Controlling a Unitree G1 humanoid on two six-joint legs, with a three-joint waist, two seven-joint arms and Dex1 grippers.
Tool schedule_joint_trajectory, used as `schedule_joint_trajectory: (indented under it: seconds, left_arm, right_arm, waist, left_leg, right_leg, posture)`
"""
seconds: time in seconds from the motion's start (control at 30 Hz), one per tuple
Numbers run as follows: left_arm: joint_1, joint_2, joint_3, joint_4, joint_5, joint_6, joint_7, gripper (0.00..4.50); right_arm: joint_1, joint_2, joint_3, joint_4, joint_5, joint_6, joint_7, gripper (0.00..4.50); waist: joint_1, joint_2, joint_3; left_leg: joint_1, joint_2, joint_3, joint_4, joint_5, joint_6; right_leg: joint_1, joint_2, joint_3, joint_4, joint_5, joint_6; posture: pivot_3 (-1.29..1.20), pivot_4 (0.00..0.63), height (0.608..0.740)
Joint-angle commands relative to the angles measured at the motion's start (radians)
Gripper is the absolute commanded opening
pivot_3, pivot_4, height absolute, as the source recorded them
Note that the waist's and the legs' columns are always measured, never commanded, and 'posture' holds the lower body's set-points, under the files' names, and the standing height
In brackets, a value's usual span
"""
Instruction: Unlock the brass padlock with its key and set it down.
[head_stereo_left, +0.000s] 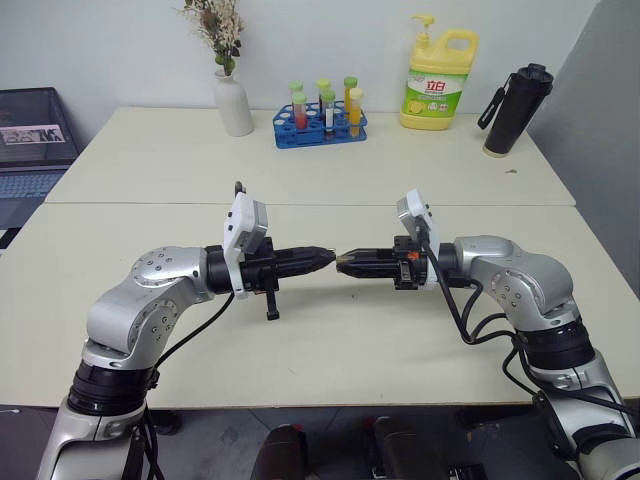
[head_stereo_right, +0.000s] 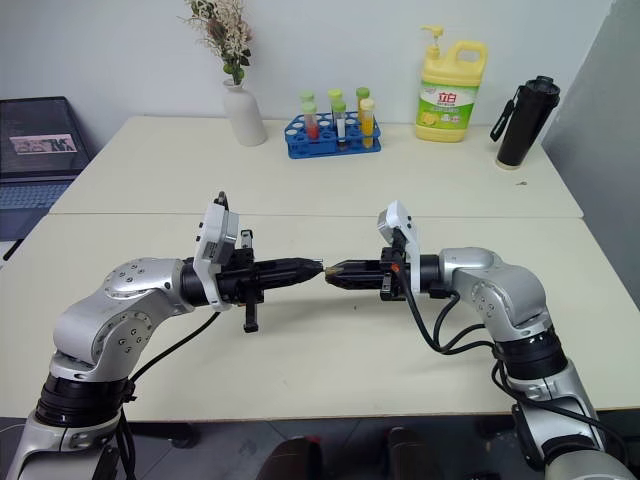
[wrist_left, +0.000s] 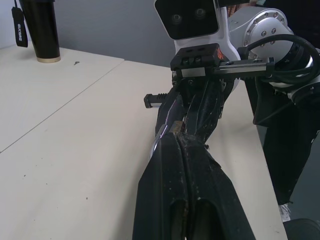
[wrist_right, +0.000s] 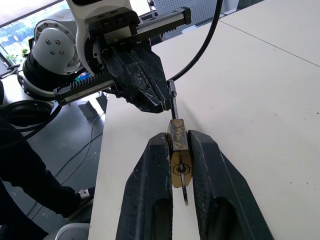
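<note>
The small golden-brass padlock (wrist_right: 179, 150) sits clamped between the two black fingers of my right gripper (wrist_right: 180, 142), held up in the air above the pale cream tabletop (head_stereo_left: 330, 340), roughly midway between the two arms. I have it pinched by its flat sides so the shackle end faces out past the fingertips, toward the other arm; the thin silver key, in the keyhole, trails back between the fingers, out of the way.

My left gripper (head_stereo_left: 328, 258) is closed tight on the silvery shackle (wrist_right: 173, 102), with part of it showing beyond its tips, reaching to the padlock body. Both grippers lie nearly level and point at each other, tip to tip, which keeps the left fingers in line with the lock's shackle.

From the right wrist view the shackle meets the top of the padlock, and the key is in the keyhole at the near end; I cannot tell how far in it is seated. I judge the job to be past the insert-and-turn step, with the shackle pulled open.

The vase, tube rack, yellow soap bottle and black flask stand well apart at the table's far side, so nothing crowds this work.
</note>
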Motion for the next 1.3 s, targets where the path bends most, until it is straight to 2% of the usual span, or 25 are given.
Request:
schedule_joint_trajectory:
  seconds: [0.03, 0.1, 0.33, 0.37, 0.43, 0.6, 0.63, 0.77, 0.83, 1.1, 1.3]
  left_arm:
    - [-0.013, 0.007, 0.019, -0.029, -0.002, -0.018, -0.005, 0.0]
    - [-0.007, 0.015, 0.02, -0.035, 0.017, -0.027, 0.006, 0.0]
    - [0.083, 0.129, 0.039, -0.107, 0.201, -0.222, -0.016, 0.0]
    - [0.109, 0.149, 0.041, -0.108, 0.239, -0.265, -0.023, 0.18]
    - [0.196, 0.168, 0.078, -0.132, 0.271, -0.364, -0.044, 0.56]
    - [0.368, 0.174, 0.114, -0.14, 0.381, -0.608, -0.051, 2.16]
    - [0.389, 0.173, 0.117, -0.138, 0.389, -0.634, -0.051, 2.53]
    - [0.441, 0.156, 0.123, -0.069, 0.483, -0.921, -0.056, 3.82]
    - [0.443, 0.144, 0.124, -0.041, 0.488, -0.972, -0.041, 4.48]
    - [0.459, 0.145, 0.082, 0.019, 0.476, -0.984, -0.047, 4.5]
    - [0.43, 0.129, 0.058, 0.028, 0.467, -0.951, -0.029, 4.5]
  right_arm:
    - [-0.003, -0.007, -0.011, -0.029, 0.007, -0.006, 0.004, 0.19]
    - [-0.002, -0.005, -0.014, -0.026, 0.008, -0.005, 0.001, 0.19]
    - [-0.007, 0.002, -0.038, 0.002, 0.013, 0.021, -0.04, 0.19]
    - [-0.008, 0.003, -0.044, 0.005, 0.017, 0.03, -0.047, 0.19]
    - [-0.005, 0.001, -0.057, 0.007, 0.034, 0.069, -0.066, 0.19]
    - [0.031, -0.002, -0.075, -0.048, 0.105, 0.226, -0.118, 0.19]
    - [0.038, 0.0, -0.08, -0.058, 0.12, 0.255, -0.13, 0.19]
    - [0.069, 0.04, -0.101, -0.076, 0.158, 0.382, -0.237, 0.19]
    - [0.077, 0.078, -0.127, -0.065, 0.17, 0.434, -0.302, 0.19]
    - [0.098, 0.179, -0.141, -0.02, 0.128, 0.504, -0.461, 0.19]
    - [0.104, 0.227, -0.139, 0.027, 0.098, 0.502, -0.523, 0.19]
  waist:
    - [0.0, 0.0, 0.0]
    - [0.0, 0.0, 0.0]
    - [-0.001, 0.0, 0.0]
    - [-0.001, 0.0, 0.0]
    - [-0.003, 0.0, 0.0]
    - [0.002, 0.0, 0.0]
    - [0.003, 0.0, 0.0]
    - [0.003, 0.0, 0.0]
    - [0.002, 0.0, 0.0]
    - [-0.001, 0.0, 0.0]
    - [-0.001, 0.0, 0.0]
  left_leg:
    - [0.0, 0.0, 0.0, 0.0, 0.0, 0.0]
    - [0.0, 0.0, 0.0, 0.0, 0.0, 0.0]
    - [0.0, 0.0, 0.0, 0.0, 0.0, 0.0]
    - [0.0, 0.001, 0.001, 0.0, 0.0, 0.0]
    - [0.0, 0.0, 0.001, -0.001, 0.0, 0.0]
    - [0.0, 0.001, 0.002, -0.002, 0.0, 0.0]
    - [0.0, 0.001, 0.002, -0.002, 0.0, 0.0]
    - [0.0, 0.001, 0.002, -0.001, 0.0, 0.0]
    - [0.0, 0.001, 0.002, -0.001, 0.0, 0.0]
    - [0.0, 0.001, 0.003, -0.002, 0.0, 0.0]
    - [0.0, 0.001, 0.002, -0.002, 0.0, 0.0]
  right_leg:
    - [0.0, 0.0, 0.0, 0.0, 0.0, 0.0]
    - [0.0, 0.0, 0.0, 0.0, 0.0, 0.0]
    - [0.0, -0.001, 0.0, 0.0, 0.0, -0.001]
    - [-0.001, -0.002, 0.001, 0.0, 0.0, -0.001]
    - [-0.001, -0.002, 0.001, 0.0, 0.0, -0.001]
    - [-0.002, -0.004, 0.001, 0.0, 0.0, -0.004]
    - [-0.002, -0.004, 0.001, 0.0, 0.0, -0.004]
    - [-0.001, -0.005, 0.001, 0.0, -0.001, -0.004]
    - [-0.001, -0.005, 0.001, 0.0, -0.001, -0.004]
    - [-0.002, -0.004, 0.001, 0.0, -0.002, -0.002]
    - [-0.002, -0.004, 0.001, 0.0, -0.002, -0.001]
  posture:
    - [0.0, 0.15, 0.74]
    - [0.0, 0.15, 0.74]
    - [0.0, 0.15, 0.74]
    - [0.0, 0.15, 0.74]
    - [0.0, 0.15, 0.74]
    - [0.0, 0.15, 0.74]
    - [0.0, 0.15, 0.74]
    - [0.0, 0.15, 0.74]
    - [0.0, 0.15, 0.74]
    - [0.0, 0.15, 0.74]
    - [0.0, 0.15, 0.74]
